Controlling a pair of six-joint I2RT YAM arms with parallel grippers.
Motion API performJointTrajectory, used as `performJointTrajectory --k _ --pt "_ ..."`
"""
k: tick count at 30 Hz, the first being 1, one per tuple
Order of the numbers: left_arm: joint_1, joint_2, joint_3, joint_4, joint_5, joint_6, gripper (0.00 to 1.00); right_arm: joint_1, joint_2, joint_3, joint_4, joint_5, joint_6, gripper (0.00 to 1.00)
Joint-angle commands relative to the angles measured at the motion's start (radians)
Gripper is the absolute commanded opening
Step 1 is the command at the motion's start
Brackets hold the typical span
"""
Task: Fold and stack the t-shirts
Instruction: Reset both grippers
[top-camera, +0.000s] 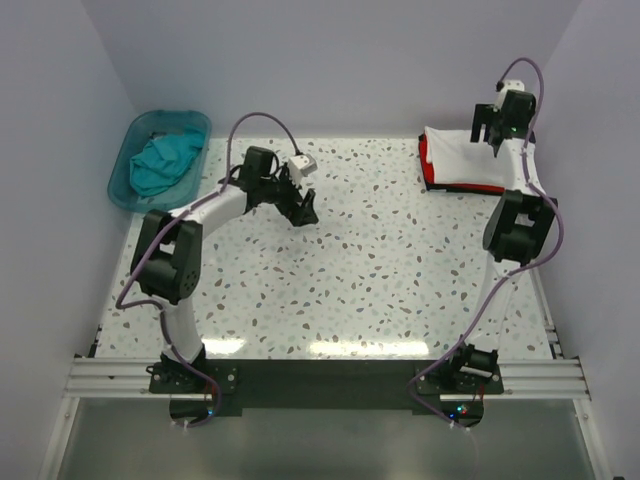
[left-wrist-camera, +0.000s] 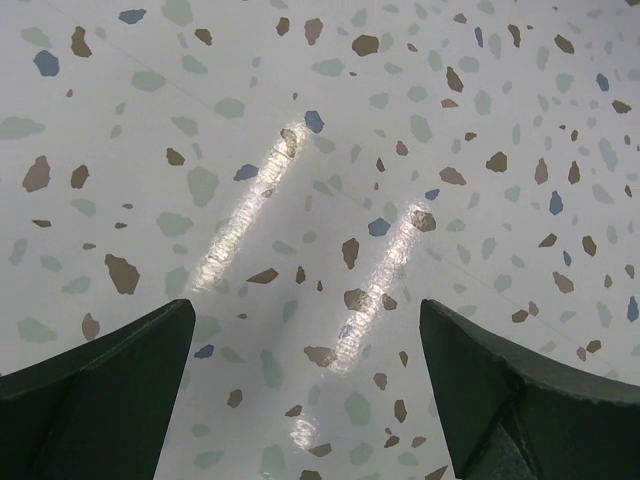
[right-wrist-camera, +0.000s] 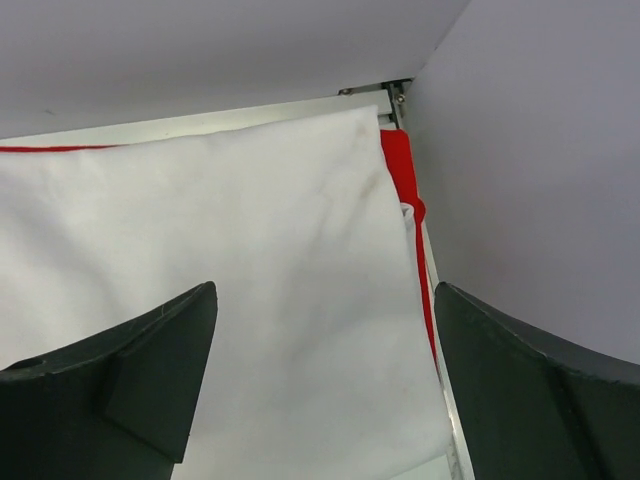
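The right jaws stand released, wide apart with nothing between them, directly above the white t-shirt (right-wrist-camera: 200, 220). It lies folded on the red t-shirt (right-wrist-camera: 400, 165) in the far right corner of the worktop (top-camera: 380, 270), and a red strip shows along the stack's right and far edges. The likeliest trouble, as I judge it, is a fingertip catching the soft white cloth when the right arm (top-camera: 515, 225) lifts away, which would rumple the fold or slide the top shirt off the red one. The stack sits just beside the right wall (right-wrist-camera: 540, 150) and near the far wall, so there is little room on those sides; the free way out is up and toward the worktop's middle. The teal t-shirt (top-camera: 165, 165) lies crumpled in the tub (top-camera: 125, 185) at the far left corner, not yet folded. Pulling it out by one bunch could probably drag or tip the tub, or snag a sleeve on the rim. The left jaws, also released and holding nothing, hover over bare speckled worktop left of centre, with a broad open stretch between the arms for spreading that shirt.
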Motion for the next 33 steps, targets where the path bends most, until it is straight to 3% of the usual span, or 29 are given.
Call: performJointTrajectory --k 1,5,10,13,17,20,25,29,33 --pt "0.031 -0.088 0.018 0.062 -0.019 -0.121 1.00 -0.006 -0.153 -0.019 0.004 -0.080 -0.021 0.94" --pt "0.043 -0.102 0.093 -0.026 -0.080 -0.158 1.00 -0.006 -0.235 -0.065 -0.050 -0.192 0.000 0.99" --pt "0.050 -0.088 0.257 -0.198 -0.263 -0.175 1.00 -0.003 -0.338 -0.099 -0.166 -0.353 0.046 0.99" --pt "0.078 -0.109 0.307 -0.243 -0.309 -0.167 1.00 0.006 -0.433 -0.178 -0.210 -0.419 0.063 0.99" --pt "0.106 -0.143 0.318 -0.293 -0.331 -0.141 1.00 0.020 -0.605 -0.421 -0.207 -0.477 0.078 0.99" --pt "0.107 -0.171 0.290 -0.343 -0.367 -0.133 1.00 0.028 -0.723 -0.573 -0.230 -0.503 0.066 0.99" --pt "0.107 -0.292 0.086 -0.326 -0.427 -0.080 1.00 0.040 -0.923 -0.836 -0.243 -0.534 0.006 0.99" --pt "0.107 -0.349 -0.052 -0.318 -0.473 -0.067 1.00 0.049 -1.006 -0.930 -0.306 -0.550 -0.113 0.99" --pt "0.107 -0.398 -0.095 -0.329 -0.478 -0.103 1.00 0.049 -1.072 -0.981 -0.351 -0.537 -0.179 0.99"
